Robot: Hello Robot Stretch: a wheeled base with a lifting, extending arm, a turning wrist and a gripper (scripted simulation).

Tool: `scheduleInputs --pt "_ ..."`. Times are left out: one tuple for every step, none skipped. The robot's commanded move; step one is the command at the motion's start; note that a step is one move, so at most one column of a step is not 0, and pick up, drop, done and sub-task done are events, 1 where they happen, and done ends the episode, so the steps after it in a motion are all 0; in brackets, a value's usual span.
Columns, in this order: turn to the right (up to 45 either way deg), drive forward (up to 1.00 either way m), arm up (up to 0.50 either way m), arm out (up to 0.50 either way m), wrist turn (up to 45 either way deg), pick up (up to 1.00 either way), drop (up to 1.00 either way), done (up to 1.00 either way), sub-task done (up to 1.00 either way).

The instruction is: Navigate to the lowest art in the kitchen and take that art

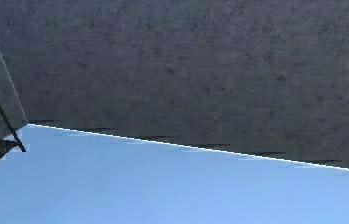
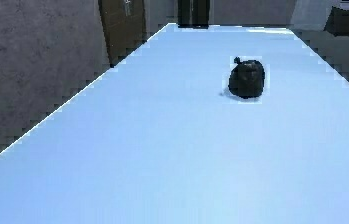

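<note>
1. pale blue floor (image 2: 132,150) stretches long and away through the arm side view. its edge also crosses the forward view, set against a dark grey speckled wall (image 1: 182,60).
2. one dark rounded object (image 2: 246,78) with a small knob on top sits on the floor, toward the far right part and well apart from the near edge. i judge this is a tied bag, not the art to take.
3. progress: i judge the drive is still going on, since no art to take is in view. the taking is left to do.
4. i cannot tell the state of the end effector.
5. count: one dark rounded object and one brown door-like panel (image 2: 122,25) in the wall along the floor's left edge.
</note>
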Motion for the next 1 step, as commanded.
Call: scheduleInputs --pt "6.0 0.00 0.00 0.00 0.0 0.00 0.00 0.00 0.00"
